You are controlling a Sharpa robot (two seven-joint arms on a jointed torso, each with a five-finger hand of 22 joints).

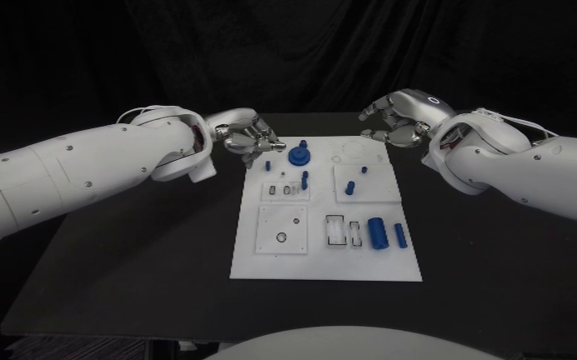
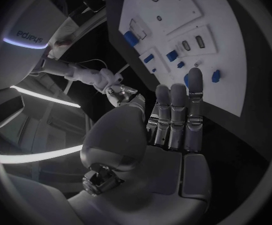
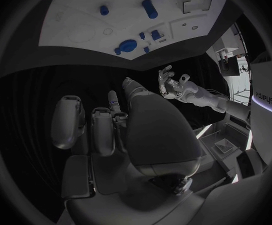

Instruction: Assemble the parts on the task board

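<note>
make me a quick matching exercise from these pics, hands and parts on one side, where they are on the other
Things:
1. left hand
2. right hand
3. long blue cylinder
4. round blue knob

Places:
A. lying on the near right part of the white board
B. past the board's far right corner
C. standing at the board's far edge
D. at the board's far left corner

Pairs: 1-D, 2-B, 3-A, 4-C

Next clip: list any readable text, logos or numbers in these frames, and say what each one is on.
"sharpa": brand lettering seen upside down in the left wrist view, on the body of the robot.
"sharpa": seen whole in the right wrist view, on the body.
Task board: no lettering can be made out in the head view; any marks are too small to read.
</note>
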